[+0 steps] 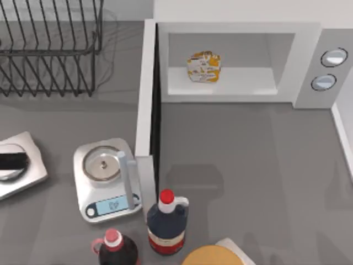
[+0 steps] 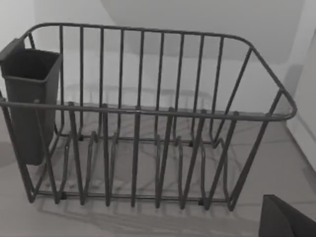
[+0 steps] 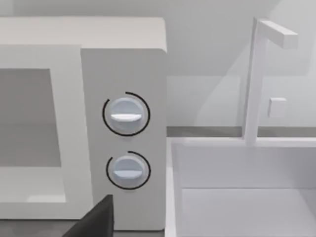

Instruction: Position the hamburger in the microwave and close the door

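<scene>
The hamburger (image 1: pixel 204 67) already sits upright on the floor of the microwave (image 1: pixel 237 27), toward the left half of the pale cavity and clear of its walls; so the placing step looks done, and the step in hand is the closing of the door (image 1: pixel 145 94).

The door stands fully open, swung out toward the front of the desk (image 1: pixel 248 154) at about a right angle to the microwave's face, its dark inner edge turned to the cavity; its grey bar handle (image 1: pixel 128 179) is at the free end, just beside the kitchen scale (image 1: pixel 105 179) and close to the dark red-capped bottle (image 1: pixel 167 221).

The left wrist view looks onto the wire dish rack (image 2: pixel 148 123), the right wrist view onto the microwave's side panel and its two dials (image 3: pixel 126 114), beside a white sink (image 3: pixel 237 197); a dark shape at each view's edge may be part of a hand, but whether either hand is released or clenched I cannot tell.

The next move, as I judge it, calls for an arm to reach the door's outer face near the free end and sweep it toward the right until it shuts; the scale and bottle crowd that end, so the approach wants care.
</scene>
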`<state>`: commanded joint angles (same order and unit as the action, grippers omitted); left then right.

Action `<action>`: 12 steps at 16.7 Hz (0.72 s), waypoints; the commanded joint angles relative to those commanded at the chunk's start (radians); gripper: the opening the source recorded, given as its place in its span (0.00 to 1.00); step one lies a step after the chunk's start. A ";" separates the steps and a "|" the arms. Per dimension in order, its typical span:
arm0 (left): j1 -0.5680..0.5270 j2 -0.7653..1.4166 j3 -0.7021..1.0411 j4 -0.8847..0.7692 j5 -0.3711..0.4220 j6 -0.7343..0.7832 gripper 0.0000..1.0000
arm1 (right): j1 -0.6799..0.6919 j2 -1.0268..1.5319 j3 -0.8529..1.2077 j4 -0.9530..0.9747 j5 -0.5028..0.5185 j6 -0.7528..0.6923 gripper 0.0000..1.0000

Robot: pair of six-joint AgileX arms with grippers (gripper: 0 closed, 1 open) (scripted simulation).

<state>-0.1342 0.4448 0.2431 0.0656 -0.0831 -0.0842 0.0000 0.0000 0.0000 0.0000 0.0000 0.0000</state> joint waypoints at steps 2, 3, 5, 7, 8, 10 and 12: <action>-0.091 0.127 0.122 -0.108 -0.060 -0.065 0.00 | 0.000 0.000 0.000 0.000 0.000 0.000 1.00; -0.138 0.196 0.185 -0.170 -0.093 -0.100 0.00 | 0.000 0.000 0.000 0.000 0.000 0.000 1.00; -0.230 0.332 0.306 -0.302 -0.157 -0.173 0.00 | 0.000 0.000 0.000 0.000 0.000 0.000 1.00; -0.314 0.453 0.405 -0.432 -0.217 -0.239 0.00 | 0.000 0.000 0.000 0.000 0.000 0.000 1.00; -0.351 0.505 0.444 -0.490 -0.243 -0.267 0.00 | 0.000 0.000 0.000 0.000 0.000 0.000 1.00; -0.412 0.586 0.503 -0.579 -0.282 -0.310 0.00 | 0.000 0.000 0.000 0.000 0.000 0.000 1.00; -0.448 0.632 0.534 -0.625 -0.304 -0.333 0.00 | 0.000 0.000 0.000 0.000 0.000 0.000 1.00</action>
<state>-0.5820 1.0771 0.7775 -0.5599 -0.3867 -0.4168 0.0000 0.0000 0.0000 0.0000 0.0000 0.0000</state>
